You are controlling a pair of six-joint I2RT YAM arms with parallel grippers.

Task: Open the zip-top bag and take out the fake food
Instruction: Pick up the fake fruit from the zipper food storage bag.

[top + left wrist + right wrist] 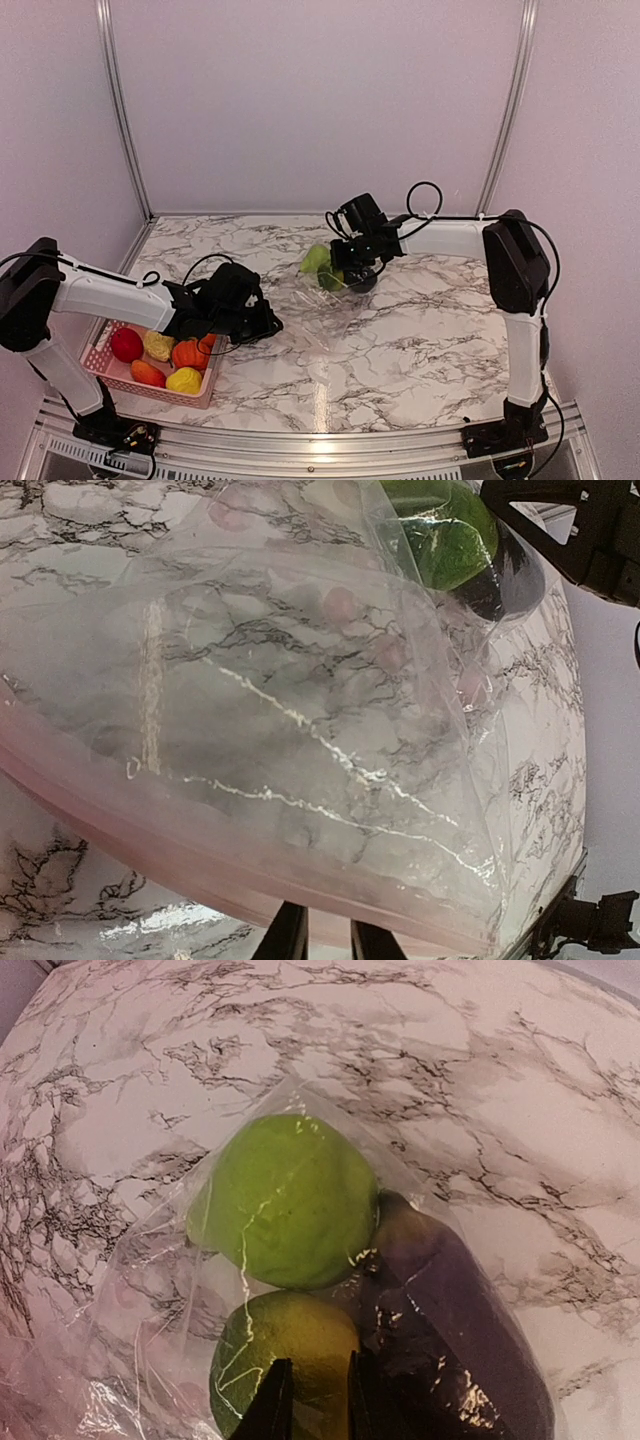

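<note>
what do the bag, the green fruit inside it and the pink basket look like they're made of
zip-top bag: thin clear plastic film, glossy. It crinkles, catches glare, and the marble pattern shows through it.
green fruit: probably hard moulded plastic. It looks smooth, with a soft sheen and one even colour.
basket: likely rigid pink plastic, fairly matte, with an open mesh wall.

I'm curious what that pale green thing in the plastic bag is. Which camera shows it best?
The right wrist view: the green fruit fills the middle, close up, seen through the clear zip-top bag. The top view shows it only as a small green blob; the left wrist view catches just a part of it at the upper edge.
</note>
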